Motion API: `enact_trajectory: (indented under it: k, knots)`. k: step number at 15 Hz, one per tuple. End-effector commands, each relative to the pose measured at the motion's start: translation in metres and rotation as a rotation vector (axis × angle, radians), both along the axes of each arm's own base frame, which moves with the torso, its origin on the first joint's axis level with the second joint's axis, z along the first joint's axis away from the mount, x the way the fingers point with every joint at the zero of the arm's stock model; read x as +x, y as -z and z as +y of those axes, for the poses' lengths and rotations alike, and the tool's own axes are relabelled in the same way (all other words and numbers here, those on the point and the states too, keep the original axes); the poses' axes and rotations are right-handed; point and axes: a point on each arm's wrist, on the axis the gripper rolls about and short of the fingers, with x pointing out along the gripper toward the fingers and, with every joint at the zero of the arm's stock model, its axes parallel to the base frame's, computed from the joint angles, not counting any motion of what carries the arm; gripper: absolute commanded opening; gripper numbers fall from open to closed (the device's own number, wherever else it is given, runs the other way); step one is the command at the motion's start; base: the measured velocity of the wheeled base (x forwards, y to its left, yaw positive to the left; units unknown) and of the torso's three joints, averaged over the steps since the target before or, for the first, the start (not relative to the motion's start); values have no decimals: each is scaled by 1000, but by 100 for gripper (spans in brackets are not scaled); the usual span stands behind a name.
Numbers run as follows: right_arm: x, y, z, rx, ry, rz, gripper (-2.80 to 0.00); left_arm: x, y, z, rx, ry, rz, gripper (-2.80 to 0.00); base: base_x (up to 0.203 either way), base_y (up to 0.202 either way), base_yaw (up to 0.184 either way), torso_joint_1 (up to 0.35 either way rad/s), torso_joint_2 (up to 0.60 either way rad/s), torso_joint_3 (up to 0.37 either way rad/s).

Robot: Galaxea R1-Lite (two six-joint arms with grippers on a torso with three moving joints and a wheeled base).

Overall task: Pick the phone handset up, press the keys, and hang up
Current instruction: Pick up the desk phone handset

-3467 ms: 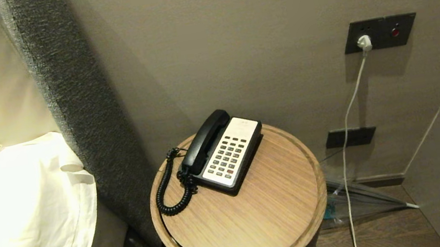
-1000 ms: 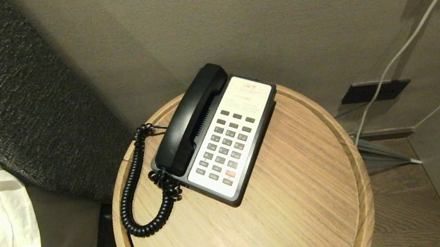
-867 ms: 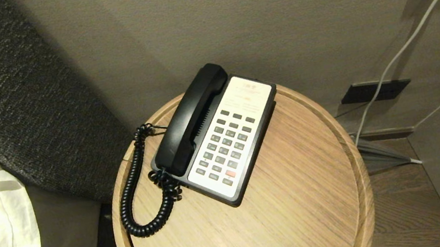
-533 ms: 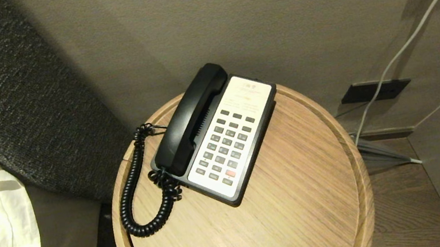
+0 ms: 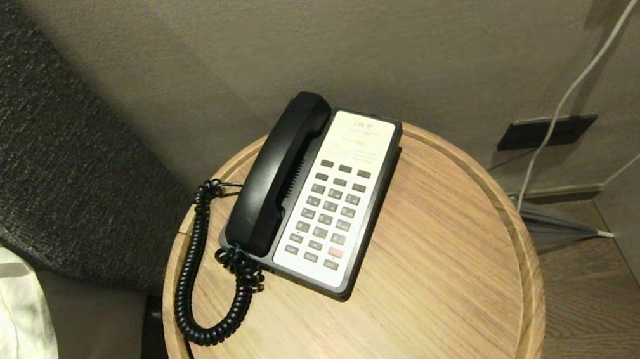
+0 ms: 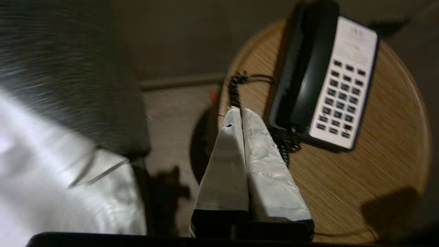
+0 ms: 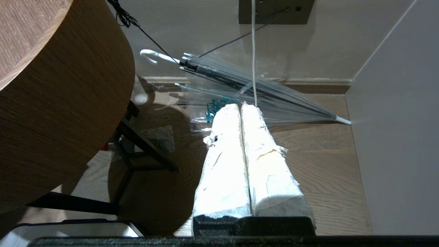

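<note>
The phone handset is seated in its cradle at frame centre, long axis running lower left to upper right. In the left wrist view the left gripper, fingers pressed together and empty, is seen nearer, below-left of the handset. The right gripper, closed, is parked over the floor.

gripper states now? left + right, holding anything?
Left gripper: closed, empty, in the air short of the phone handset.
Right gripper: closed, empty, parked low above the floor beside the round table.
</note>
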Motion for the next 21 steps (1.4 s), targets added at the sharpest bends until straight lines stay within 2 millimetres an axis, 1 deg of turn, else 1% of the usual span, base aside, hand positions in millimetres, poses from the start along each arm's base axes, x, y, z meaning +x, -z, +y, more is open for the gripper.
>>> enact_trajectory:
  k: [1, 2, 3, 6, 10, 12, 13, 14, 18, 21]
  knots:
    - [1, 5, 0, 1, -1, 18, -280, 75, 9, -41, 68, 145, 257, -280, 0, 0, 0, 0, 0, 0]
    - [1, 5, 0, 1, -1, 18, -280, 85, 13, -56, 101, 174, 302, -280, 0, 0, 0, 0, 0, 0]
    - [1, 5, 0, 1, -1, 18, -280, 87, 16, -68, 123, 205, 327, -280, 0, 0, 0, 0, 0, 0]
    - [1, 5, 0, 1, -1, 18, -280, 83, 26, -97, 179, 260, 375, -280, 0, 0, 0, 0, 0, 0]
    - [1, 5, 0, 1, -1, 17, -280, 84, 33, -124, 243, 275, 380, -280, 0, 0, 0, 0, 0, 0]
    - [1, 5, 0, 1, -1, 18, -280, 86, 35, -130, 271, 260, 374, -280, 0, 0, 0, 0, 0, 0]
    - [1, 5, 0, 1, -1, 18, -280, 87, 36, -131, 275, 258, 376, -44, 0, 0, 0, 0, 0, 0]
    - [1, 5, 0, 1, -1, 18, -280, 87, 36, -133, 279, 251, 371, 0, 0, 0, 0, 0, 0, 0]
    - [1, 5, 0, 1, -1, 18, -280, 97, 35, -139, 294, 186, 318, 0, 0, 0, 0, 0, 0, 0]
    - [1, 5, 0, 1, -1, 18, -280, 100, 32, -144, 293, 186, 300, 0, 0, 0, 0, 0, 0, 0]
